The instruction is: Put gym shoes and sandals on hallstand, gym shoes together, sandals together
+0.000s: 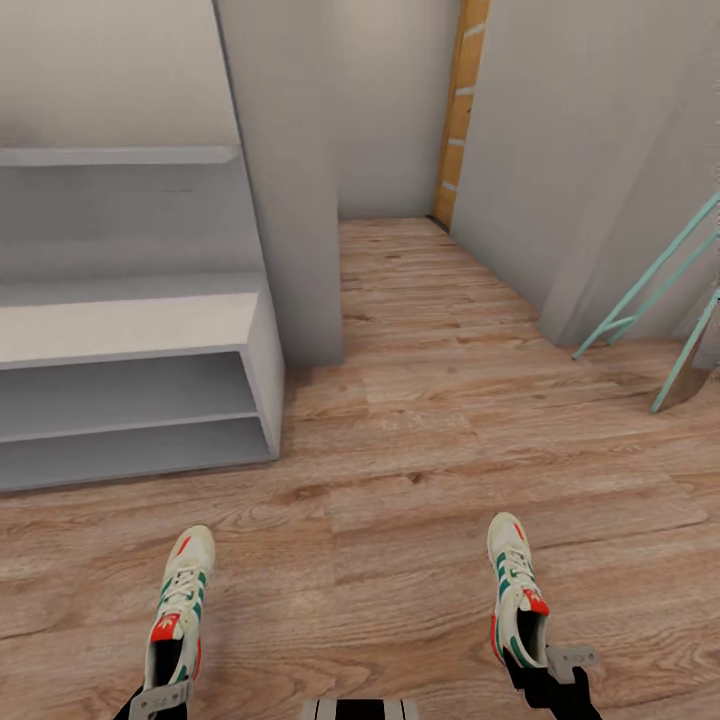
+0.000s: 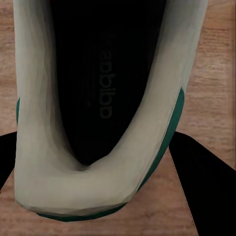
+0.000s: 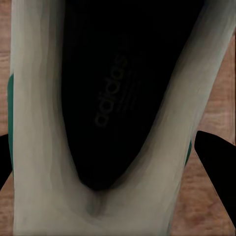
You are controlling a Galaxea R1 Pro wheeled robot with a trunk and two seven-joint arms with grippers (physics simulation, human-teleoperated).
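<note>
Left gripper (image 1: 160,690): at the heel of the left shoe (image 1: 180,610), black fingers (image 2: 206,182) either side of the heel, closed on it. Wrist view looks down into the dark shoe opening, cream collar and green trim around it.

Right gripper (image 1: 545,668): at the heel of the right shoe (image 1: 517,590), fingers (image 3: 219,162) flanking the heel, clamped on it. Wrist view shows the black insole with lettering.

Shoes: cream-white, green stripes, red-orange tongues; toes pointing away from the robot, well apart from each other, over the floor (image 1: 420,480). Whether the soles touch the planks, cannot tell.

Rack (image 1: 130,400): pale grey, ahead to the left, bench top with two open tiers below and a shelf above; nothing seen on it.

Other: grey wall column (image 1: 290,200) beside the rack; teal frame (image 1: 660,300) at far right; orange strip (image 1: 458,110) in the far corner.
</note>
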